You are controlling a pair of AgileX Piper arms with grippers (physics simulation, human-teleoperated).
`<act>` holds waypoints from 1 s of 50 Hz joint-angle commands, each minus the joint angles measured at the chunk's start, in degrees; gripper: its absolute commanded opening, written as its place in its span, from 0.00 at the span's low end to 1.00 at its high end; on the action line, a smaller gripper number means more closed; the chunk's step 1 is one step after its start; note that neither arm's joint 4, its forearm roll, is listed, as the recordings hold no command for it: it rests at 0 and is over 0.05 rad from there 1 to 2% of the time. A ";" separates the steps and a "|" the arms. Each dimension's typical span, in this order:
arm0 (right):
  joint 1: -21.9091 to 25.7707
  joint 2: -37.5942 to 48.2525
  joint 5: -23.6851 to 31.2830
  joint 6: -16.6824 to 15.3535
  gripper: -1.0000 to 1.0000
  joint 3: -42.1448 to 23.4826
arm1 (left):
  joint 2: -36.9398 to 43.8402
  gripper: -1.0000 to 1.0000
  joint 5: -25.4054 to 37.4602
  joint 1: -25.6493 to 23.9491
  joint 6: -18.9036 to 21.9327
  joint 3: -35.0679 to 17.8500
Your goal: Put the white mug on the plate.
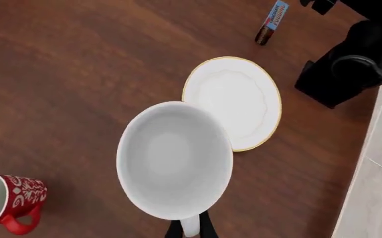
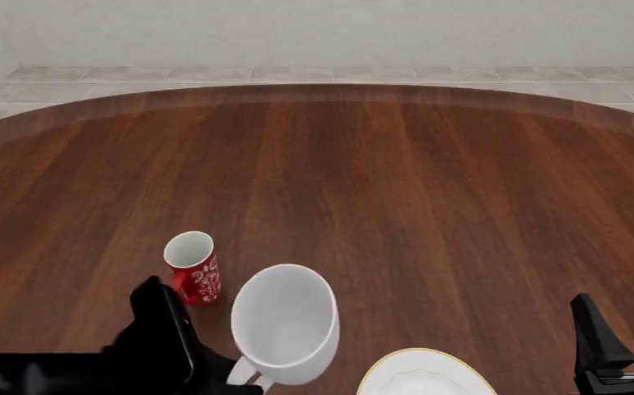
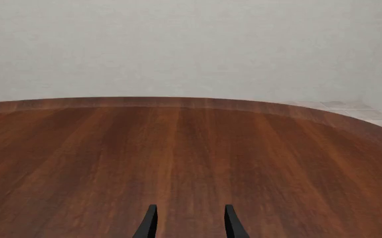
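The white mug (image 2: 284, 325) was up off the table (image 2: 405, 181), riding in the left gripper (image 1: 191, 229) — the two dark fingers (image 1: 208, 227) were closed either side of its handle, and that was the only hold the mug had. In the left wrist view the open mouth faced the camera, and the mug's rim overlapped the near edge of the plate (image 1: 240, 99), which lay on the wood beyond it. From the front, though, the mug hung beside the plate rather than over it: the plate sat at the bottom edge of that view, toward the right arm's side, only half in frame. So this read as the carry step, grasp made, placing not yet done.

The red mug (image 2: 194, 267) stood upright on the table just beside the white one, on its far-left side, and a small snack bar (image 1: 272, 22) lay past the plate, well clear of it. The right gripper (image 3: 189, 222) was parked low over bare wood, fingers parted with nothing between them, and looked out of the play.

What the next move called for, I'd say: shift the mug across toward the right arm's side until its base sat above the plate's middle, lower it level, then part the fingers off the handle. A handle-only grip could let the mug swing or tip, so a slow descent looked wise.
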 commanded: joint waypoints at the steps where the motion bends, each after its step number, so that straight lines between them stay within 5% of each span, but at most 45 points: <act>1: 0.00 0.02 -0.01 -0.01 1.00 0.00 | 1.97 0.00 -1.52 -1.20 0.99 -0.66; 6: 0.00 0.01 0.00 0.01 1.00 0.00 | 1.97 0.00 -1.52 -1.20 0.99 -0.66; 7: 0.00 0.01 0.00 0.00 1.00 0.00 | 12.29 0.00 -7.97 -7.15 1.40 -3.05; 13: -0.01 0.00 0.00 0.00 1.00 0.00 | 14.79 0.00 -9.14 -8.72 1.40 -4.04; 50: 0.00 0.01 0.00 -0.01 1.00 0.00 | 23.31 0.00 -11.50 -12.14 0.79 -9.19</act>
